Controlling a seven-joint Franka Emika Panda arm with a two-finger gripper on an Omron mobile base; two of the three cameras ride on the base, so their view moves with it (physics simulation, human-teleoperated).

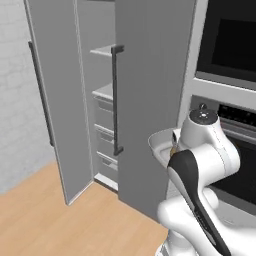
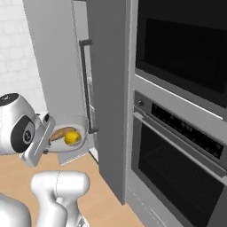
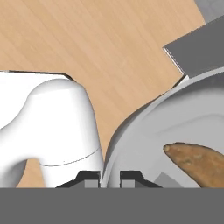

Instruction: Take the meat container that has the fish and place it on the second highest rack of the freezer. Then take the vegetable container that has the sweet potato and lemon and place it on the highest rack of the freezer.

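Observation:
My gripper is shut on the rim of the vegetable container, a white round bowl held in the air in front of the cabinets. In it lie the orange-brown sweet potato and the yellow lemon. The bowl shows partly behind my arm in the left base view. To its left the freezer stands open, with the highest rack above the second highest rack. The meat container with the fish is out of view.
The open freezer door juts out on the left. A tall grey door with a dark handle stands between the freezer and the built-in ovens. Grey drawers sit under the racks. Wooden floor lies in front.

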